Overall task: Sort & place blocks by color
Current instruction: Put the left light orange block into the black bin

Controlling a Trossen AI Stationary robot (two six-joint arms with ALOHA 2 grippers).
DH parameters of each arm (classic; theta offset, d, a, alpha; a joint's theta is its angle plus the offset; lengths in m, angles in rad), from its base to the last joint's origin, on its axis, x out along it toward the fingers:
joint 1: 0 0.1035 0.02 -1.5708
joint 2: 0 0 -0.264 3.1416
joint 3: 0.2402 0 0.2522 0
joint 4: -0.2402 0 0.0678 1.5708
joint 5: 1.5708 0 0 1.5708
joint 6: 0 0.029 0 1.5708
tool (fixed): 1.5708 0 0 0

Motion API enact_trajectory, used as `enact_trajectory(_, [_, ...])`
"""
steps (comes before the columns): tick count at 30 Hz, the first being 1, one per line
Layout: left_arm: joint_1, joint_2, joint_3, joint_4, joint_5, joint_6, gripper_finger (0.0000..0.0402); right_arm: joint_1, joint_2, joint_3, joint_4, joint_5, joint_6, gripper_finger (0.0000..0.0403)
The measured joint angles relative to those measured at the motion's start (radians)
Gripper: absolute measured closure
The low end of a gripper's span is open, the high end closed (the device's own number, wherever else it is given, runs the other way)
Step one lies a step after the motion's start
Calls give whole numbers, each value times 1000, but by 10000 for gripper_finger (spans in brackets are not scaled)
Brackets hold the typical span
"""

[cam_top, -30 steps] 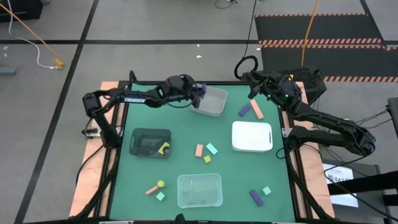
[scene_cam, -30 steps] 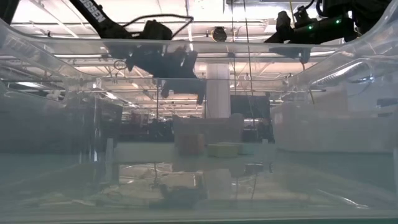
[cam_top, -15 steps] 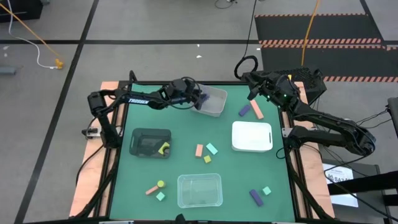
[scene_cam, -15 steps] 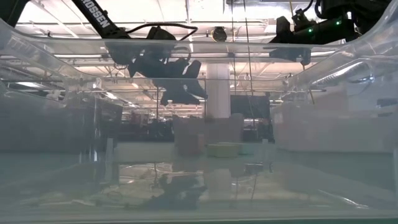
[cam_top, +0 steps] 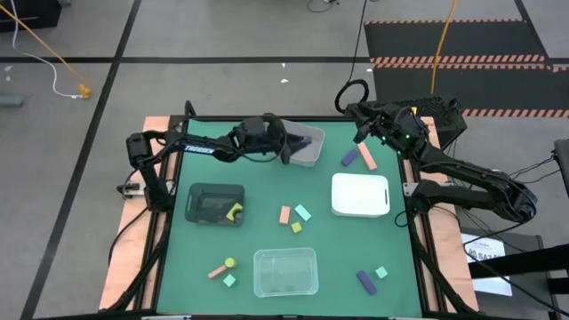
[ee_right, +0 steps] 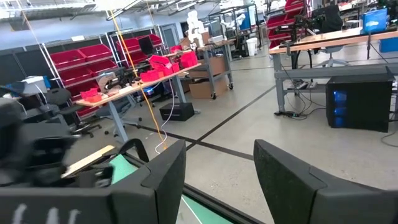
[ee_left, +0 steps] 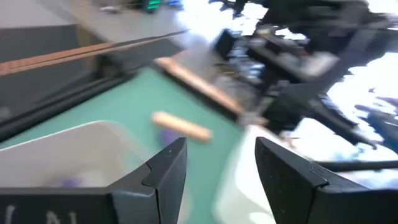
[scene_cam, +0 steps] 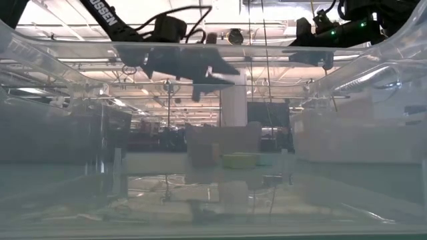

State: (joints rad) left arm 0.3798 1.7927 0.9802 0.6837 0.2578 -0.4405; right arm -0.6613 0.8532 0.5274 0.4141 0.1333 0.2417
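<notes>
- The left gripper (cam_top: pixel 286 142) hung over the near-left edge of the grey tray (cam_top: pixel 312 156) at about twelve o'clock on the table, its jaws partly open with nothing between them in the left wrist view.
- A purple block (cam_top: pixel 307 142) lay inside that tray, just beside the fingers.
- The right gripper (cam_top: pixel 360 131) waited near one o'clock at the table's far edge, fingers parted and empty.
- Loose blocks lay scattered: a salmon bar (cam_top: pixel 350 158) and a purple bar (cam_top: pixel 366 157) touching at one o'clock, a salmon block (cam_top: pixel 284 214), a mint block (cam_top: pixel 303 212) and a small yellow one (cam_top: pixel 297 228) clustered at the centre.
- More sat at seven o'clock (salmon (cam_top: pixel 216 271), yellow (cam_top: pixel 230 263), mint (cam_top: pixel 229 281)) and five o'clock (purple (cam_top: pixel 365 281), mint (cam_top: pixel 381 272)).
- A yellow piece (cam_top: pixel 236 212) lay in the black tray (cam_top: pixel 197 193).
- The blocks looked light, stiff and matte, so probably not slippery; a bar seemed best pinched across its short width at mid-length, and the round one risked rolling out of the fingers.
</notes>
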Motion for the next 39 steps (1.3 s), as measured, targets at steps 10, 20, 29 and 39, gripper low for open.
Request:
enact_trajectory(10, [-111, -35, 88, 23, 11, 130, 213, 0, 0, 0, 0, 0, 0, 222])
enact_trajectory(20, [-213, -192, 277, -710, -1, 95, 213, 0, 0, 0, 0, 0, 0, 222])
enact_trajectory(29, [-476, -312, 321, -1270, -252, -185, 213, 0, 0, 0, 0, 0, 0, 222])
enact_trajectory(39, [-834, -319, 312, -1552, -420, -625, 213, 0, 0, 0, 0, 0, 0, 222])
